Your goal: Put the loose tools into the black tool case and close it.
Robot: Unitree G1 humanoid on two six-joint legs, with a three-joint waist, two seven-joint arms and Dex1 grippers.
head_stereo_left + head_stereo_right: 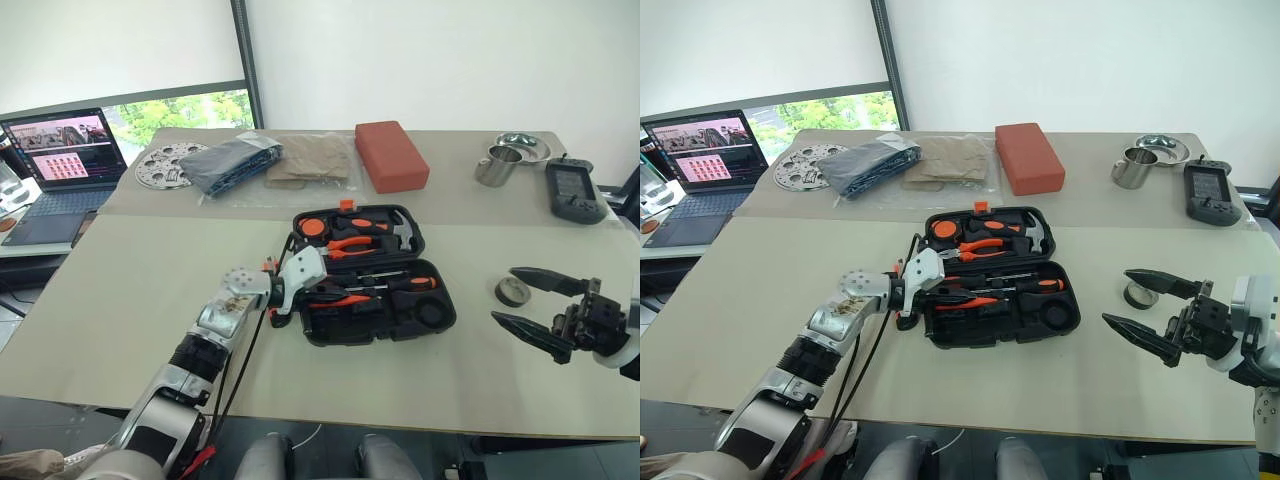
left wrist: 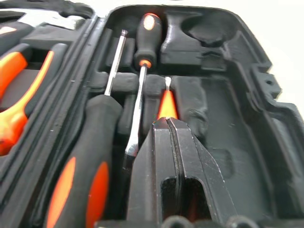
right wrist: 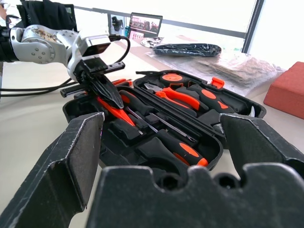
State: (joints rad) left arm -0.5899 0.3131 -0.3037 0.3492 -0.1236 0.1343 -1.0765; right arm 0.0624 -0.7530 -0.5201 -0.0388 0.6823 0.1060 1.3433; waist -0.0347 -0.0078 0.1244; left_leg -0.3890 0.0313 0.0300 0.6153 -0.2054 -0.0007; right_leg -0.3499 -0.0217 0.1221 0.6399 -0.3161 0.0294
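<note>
The black tool case (image 1: 380, 335) lies open in the middle of the table, with its orange latch at the far edge. The far half holds orange-handled pliers (image 1: 350, 243) and a hammer. In the near half lie two black-and-orange screwdrivers (image 1: 405, 284) and a slim orange tool (image 3: 124, 117). My left gripper (image 2: 167, 121) is shut, its tips low over that orange tool; whether they touch it I cannot tell. A small grey roll (image 1: 512, 291) sits on the table right of the case. My right gripper (image 1: 503, 295) hangs open just in front of the roll, holding nothing.
Along the back stand a red block (image 1: 391, 155), a steel cup (image 1: 497, 166), a steel bowl (image 1: 525, 146) and a dark grey handheld device (image 1: 572, 190). Bagged items (image 1: 235, 163) and a round metal plate (image 1: 165, 165) lie back left, beside a laptop (image 1: 62, 165).
</note>
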